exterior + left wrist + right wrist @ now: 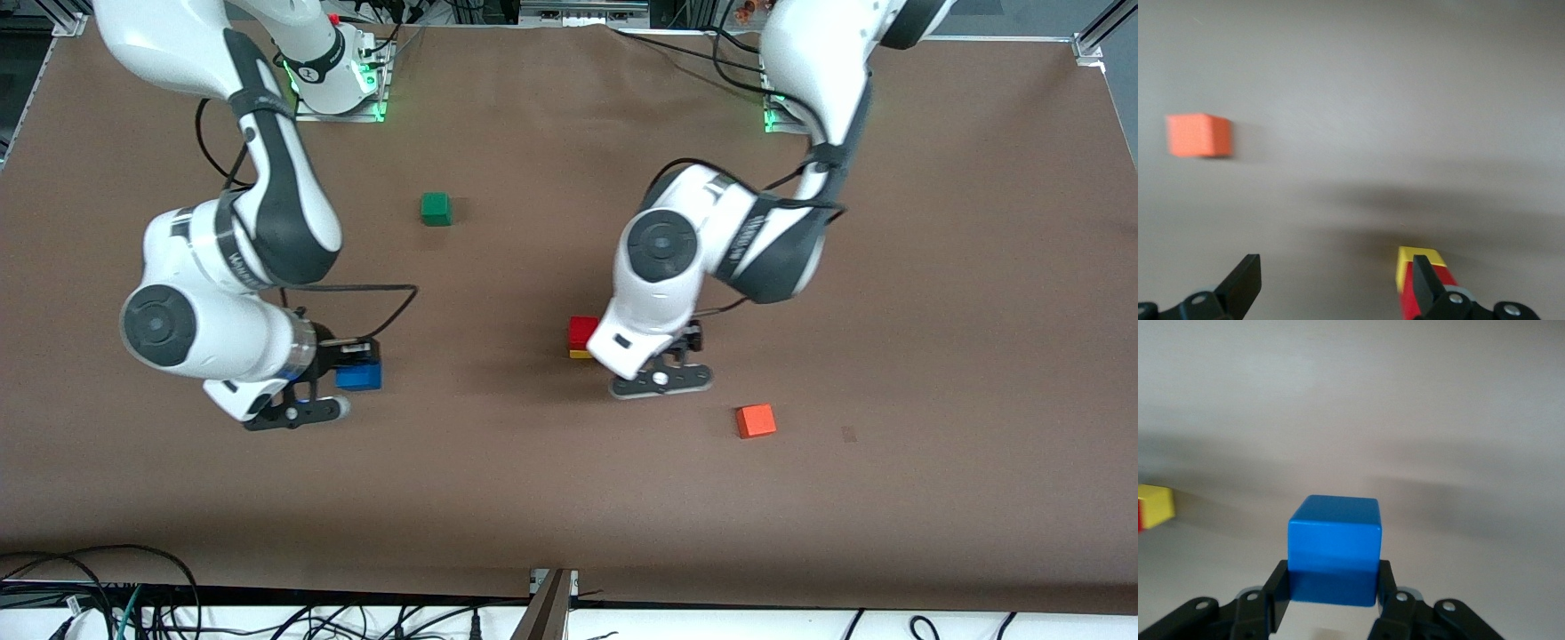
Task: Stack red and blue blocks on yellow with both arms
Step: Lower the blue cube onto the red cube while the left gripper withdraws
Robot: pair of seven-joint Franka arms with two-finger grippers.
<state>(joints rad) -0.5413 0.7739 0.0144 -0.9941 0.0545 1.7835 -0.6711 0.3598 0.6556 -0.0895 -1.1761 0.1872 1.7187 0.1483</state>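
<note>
The deep red cube (583, 330) sits on the yellow cube (580, 354) near the table's middle. My left gripper (627, 348) is open and empty just beside this stack, toward the left arm's end. In the left wrist view the gripper (1336, 288) stands wide open, and one finger (1426, 288) overlaps the red cube (1407, 301) and the yellow cube (1418, 256). My right gripper (357, 363) is shut on the blue cube (360, 377) toward the right arm's end. The right wrist view shows the gripper (1331, 588) clamping the blue cube (1333, 537), with the yellow cube (1155, 507) off at the edge.
A green cube (436, 209) lies farther from the front camera, between the two arms. An orange cube (756, 420) lies nearer the front camera than the stack, toward the left arm's end; it also shows in the left wrist view (1198, 135). Brown tabletop (533, 480) all round.
</note>
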